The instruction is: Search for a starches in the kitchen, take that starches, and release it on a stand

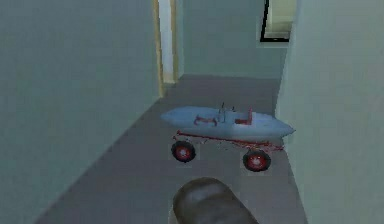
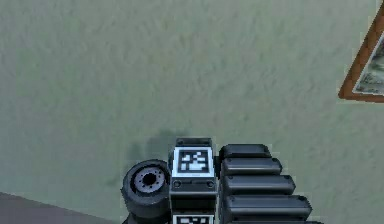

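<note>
A blue toy car [image 1: 228, 126] sits on the hallway floor [image 1: 120, 175]. Whether the gripper [image 2: 148, 187] holds anything, I cannot tell.

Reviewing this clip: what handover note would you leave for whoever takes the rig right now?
Tool: sits low in the arm side view, in front of a wall with a framed picture at the right. Its far end is unclear, so I cannot tell whether it holds anything.
Surroundings: a blue toy car with red wheels stands ahead, with a doorway beyond it.
Done: nothing that can be confirmed.
Left: reach the kitchen, find the starch, take it, and release it on a stand.
</note>
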Available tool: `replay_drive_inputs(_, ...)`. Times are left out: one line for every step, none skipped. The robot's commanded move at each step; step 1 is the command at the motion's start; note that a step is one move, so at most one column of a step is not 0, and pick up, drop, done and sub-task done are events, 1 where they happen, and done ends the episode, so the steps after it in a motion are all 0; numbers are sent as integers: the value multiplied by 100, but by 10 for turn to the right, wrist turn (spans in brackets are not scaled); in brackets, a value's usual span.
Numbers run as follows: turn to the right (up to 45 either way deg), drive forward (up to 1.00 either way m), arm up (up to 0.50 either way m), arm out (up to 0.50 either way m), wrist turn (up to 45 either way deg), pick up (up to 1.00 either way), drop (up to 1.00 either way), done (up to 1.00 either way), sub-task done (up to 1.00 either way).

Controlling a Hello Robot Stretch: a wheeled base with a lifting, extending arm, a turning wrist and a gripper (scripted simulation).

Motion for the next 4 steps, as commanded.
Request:
replay_drive_inputs(0,20,0,0,0,0,0,0,0)
replay_drive_inputs(-150,0,0,0,0,0,0,0,0)
replay_drive_inputs(-30,0,0,0,0,0,0,0,0)
replay_drive_inputs(450,0,0,0,0,0,0,0,0)
